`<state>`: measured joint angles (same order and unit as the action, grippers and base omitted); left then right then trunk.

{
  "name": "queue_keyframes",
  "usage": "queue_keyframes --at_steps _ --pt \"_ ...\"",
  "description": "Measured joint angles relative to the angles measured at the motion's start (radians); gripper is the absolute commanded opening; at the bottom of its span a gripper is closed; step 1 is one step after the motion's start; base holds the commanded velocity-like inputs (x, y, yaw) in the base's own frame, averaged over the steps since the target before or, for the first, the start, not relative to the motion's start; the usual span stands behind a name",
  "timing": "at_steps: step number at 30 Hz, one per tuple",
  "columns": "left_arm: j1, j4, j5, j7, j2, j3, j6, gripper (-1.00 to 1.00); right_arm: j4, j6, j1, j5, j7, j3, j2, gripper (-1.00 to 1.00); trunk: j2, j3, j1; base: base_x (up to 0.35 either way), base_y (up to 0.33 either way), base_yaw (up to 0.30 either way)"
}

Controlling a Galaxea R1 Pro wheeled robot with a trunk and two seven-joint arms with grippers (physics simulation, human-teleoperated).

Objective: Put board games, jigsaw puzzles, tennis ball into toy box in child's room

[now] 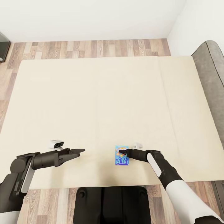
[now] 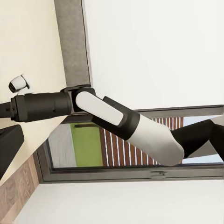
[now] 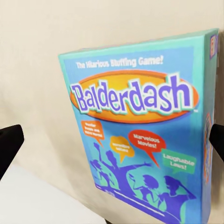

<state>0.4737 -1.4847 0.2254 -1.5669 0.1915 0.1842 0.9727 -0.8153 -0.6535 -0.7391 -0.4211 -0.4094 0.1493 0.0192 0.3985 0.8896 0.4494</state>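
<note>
- Small blue board game (image 1: pixel 121 155) flat on the bed (image 1: pixel 93 102), near its front edge.
- Right fingers (image 1: pixel 120 151) spread either side of the box, tips cut off in the wrist view; contact unclear.
- Left fingers (image 1: pixel 81 151) wide open, empty.

Blue board game box (image 3: pixel 144 135), lettered "Balderdash" in blue on an orange oval, with "The Hilarious Bluffing Game!" above and orange, red and green speech bubbles over purple figures below. Lies flat on the cream bed (image 3: pixel 37 60). Two black fingertips (image 3: pixel 9 144) of the right gripper (image 3: pixel 114 142) stand spread at either edge of the picture, the box between them; contact cannot be told
</note>
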Motion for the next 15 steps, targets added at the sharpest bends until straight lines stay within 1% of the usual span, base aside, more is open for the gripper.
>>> queue_keyframes --at_steps 15 --pt "0.0 0.0 0.0 0.0 0.0 0.0 0.0 1.0 0.001 0.001 0.0 0.002 0.0 -0.001 -0.002 1.0 0.0 0.0 0.0 0.0 0.003 0.0"
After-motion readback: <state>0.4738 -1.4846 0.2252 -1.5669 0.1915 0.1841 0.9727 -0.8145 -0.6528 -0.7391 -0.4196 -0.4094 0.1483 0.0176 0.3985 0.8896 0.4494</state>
